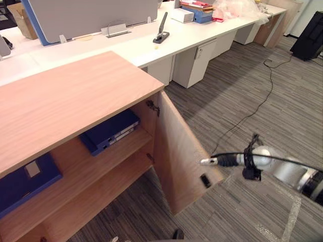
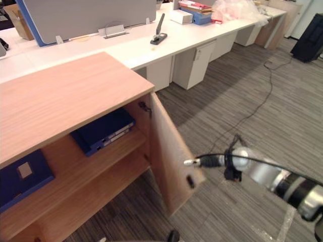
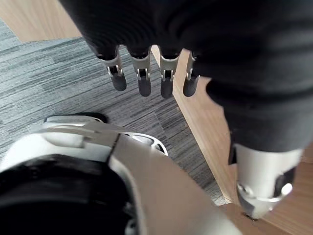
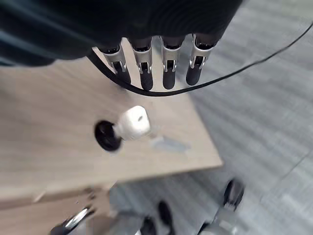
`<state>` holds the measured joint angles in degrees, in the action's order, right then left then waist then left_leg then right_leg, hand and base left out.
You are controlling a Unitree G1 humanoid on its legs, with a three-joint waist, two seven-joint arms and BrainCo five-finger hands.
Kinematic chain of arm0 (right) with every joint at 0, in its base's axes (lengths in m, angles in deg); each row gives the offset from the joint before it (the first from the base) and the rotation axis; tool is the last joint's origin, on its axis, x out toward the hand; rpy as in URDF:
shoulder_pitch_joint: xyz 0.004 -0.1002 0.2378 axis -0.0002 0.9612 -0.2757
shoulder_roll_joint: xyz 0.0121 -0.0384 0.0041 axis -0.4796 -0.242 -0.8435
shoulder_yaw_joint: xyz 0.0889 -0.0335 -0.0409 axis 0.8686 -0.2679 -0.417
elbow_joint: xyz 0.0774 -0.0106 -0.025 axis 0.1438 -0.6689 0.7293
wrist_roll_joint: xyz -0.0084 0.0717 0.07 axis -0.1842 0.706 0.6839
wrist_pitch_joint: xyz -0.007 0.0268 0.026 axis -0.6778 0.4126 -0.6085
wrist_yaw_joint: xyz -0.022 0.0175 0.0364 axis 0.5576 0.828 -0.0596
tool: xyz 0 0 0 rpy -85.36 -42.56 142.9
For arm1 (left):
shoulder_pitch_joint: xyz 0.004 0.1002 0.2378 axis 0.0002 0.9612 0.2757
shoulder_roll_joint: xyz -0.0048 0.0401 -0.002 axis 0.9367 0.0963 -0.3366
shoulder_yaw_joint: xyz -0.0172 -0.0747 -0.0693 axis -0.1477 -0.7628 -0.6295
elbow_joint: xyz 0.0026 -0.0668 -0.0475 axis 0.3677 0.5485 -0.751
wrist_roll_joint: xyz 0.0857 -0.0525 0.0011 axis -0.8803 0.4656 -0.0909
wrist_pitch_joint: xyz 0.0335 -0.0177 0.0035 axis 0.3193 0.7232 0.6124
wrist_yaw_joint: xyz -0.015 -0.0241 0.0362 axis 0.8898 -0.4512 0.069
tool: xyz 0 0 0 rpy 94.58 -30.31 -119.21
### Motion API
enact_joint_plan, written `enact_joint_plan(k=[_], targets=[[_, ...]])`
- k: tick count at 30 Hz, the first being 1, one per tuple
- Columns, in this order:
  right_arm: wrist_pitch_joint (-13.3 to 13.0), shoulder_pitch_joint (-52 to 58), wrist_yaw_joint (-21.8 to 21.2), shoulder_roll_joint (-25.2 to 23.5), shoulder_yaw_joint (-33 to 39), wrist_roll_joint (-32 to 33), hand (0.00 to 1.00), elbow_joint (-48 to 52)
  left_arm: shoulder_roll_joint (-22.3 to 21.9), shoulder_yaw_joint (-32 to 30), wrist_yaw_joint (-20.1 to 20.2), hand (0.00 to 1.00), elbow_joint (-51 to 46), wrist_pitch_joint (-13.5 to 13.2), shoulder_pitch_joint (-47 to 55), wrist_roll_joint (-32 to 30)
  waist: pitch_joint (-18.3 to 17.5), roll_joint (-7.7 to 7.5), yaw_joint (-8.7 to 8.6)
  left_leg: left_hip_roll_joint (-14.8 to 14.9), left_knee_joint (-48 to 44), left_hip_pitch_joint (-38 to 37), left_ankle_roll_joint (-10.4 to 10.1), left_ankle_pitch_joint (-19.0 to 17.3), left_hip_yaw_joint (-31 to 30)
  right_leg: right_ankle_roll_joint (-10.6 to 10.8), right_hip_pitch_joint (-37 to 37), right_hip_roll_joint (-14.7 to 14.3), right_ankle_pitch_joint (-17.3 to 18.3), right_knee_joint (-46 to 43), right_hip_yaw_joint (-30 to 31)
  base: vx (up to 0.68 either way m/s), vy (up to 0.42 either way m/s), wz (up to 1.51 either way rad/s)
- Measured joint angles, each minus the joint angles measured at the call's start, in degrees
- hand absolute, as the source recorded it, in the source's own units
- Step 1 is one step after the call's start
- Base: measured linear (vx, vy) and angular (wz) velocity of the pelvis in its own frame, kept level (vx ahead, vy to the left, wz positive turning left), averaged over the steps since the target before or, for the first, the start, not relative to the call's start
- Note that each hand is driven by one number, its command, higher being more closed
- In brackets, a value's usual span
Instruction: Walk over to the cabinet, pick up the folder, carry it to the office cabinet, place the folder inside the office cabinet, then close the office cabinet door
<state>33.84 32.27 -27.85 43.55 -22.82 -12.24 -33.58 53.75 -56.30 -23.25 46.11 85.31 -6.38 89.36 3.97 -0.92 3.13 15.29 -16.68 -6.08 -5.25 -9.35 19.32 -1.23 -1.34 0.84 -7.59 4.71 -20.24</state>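
R. hand (image 1: 218, 161): fingers (image 4: 146, 73) straight, empty, at outer face of open cabinet door (image 1: 179, 146), by its white knob (image 4: 106, 135); prob. touching, contact unclear. L. hand (image 3: 142, 78): fingers relaxed, empty, above floor (image 3: 58, 78). Blue folder (image 1: 108, 130) flat on upper shelf (image 1: 75, 169) inside cabinet (image 1: 65, 101); second blue folder (image 1: 22, 182) further left.

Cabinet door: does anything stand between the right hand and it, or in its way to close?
Nothing visible does. The right hand is beside the door, at its outer face, and the blue folder lies on the shelf behind its front edge.
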Motion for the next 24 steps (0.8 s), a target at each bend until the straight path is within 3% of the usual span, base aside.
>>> enact_joint_plan(k=[4, 11, 19, 22, 24], targets=[[0.91, 4.82, -4.45, 0.04, -3.66, 7.07, 0.0, 4.09, -0.22, -0.7, -0.02, 0.0, 0.07, -0.29, -0.62, -0.23, 0.21, -0.18, 0.66, 0.51, 0.14, 0.1, -0.03, 0.12, -0.13, -0.19, 0.0, -0.48, 0.16, 0.02, -0.23, 0.05, 0.017, 0.02], [1.98, 6.27, -4.91, 4.13, -3.5, 12.08, 0.0, 8.97, 0.11, -2.87, -0.07, 0.0, 0.08, -0.48, -0.61, -0.45, 1.03, -2.1, 1.07, 0.6, 0.7, 1.07, -0.22, 0.26, -0.53, 0.27, 0.55, -0.39, 0.41, 0.09, -1.55, -0.03, 0.037, 0.1], [2.37, 6.79, -5.16, 3.94, -3.94, 14.64, 0.0, 10.41, 0.57, -3.69, -0.1, 0.0, 0.9, -0.53, -0.53, -0.58, 0.71, -3.2, 1.88, -0.03, 2.63, 1.84, -0.34, 0.33, -0.48, 0.11, 2.22, -0.07, -0.82, 0.32, -1.56, -0.02, 0.041, 0.01], [2.35, 6.81, -4.59, 1.21, -4.62, 15.34, 0.0, 8.63, 0.73, -3.64, -0.16, 0.0, 0.96, -0.6, -0.51, -0.57, 0.64, -3.42, 2.16, -0.08, 2.63, 2.02, -0.35, 0.33, -0.59, -0.02, 2.37, -0.03, -1.22, 0.33, -1.57, 0.0, 0.0, 0.0], [1.92, 6.79, -3.44, -4.88, -5.71, 16.38, 0.0, 2.85, 0.85, -3.33, -0.22, 0.0, 0.96, -0.81, -0.58, -0.59, 0.61, -3.44, 2.38, -0.11, 2.79, 2.1, -0.35, 0.32, -0.79, -0.16, 2.38, -0.03, -1.44, 0.4, -1.62, 0.0, 0.0, 0.0]])
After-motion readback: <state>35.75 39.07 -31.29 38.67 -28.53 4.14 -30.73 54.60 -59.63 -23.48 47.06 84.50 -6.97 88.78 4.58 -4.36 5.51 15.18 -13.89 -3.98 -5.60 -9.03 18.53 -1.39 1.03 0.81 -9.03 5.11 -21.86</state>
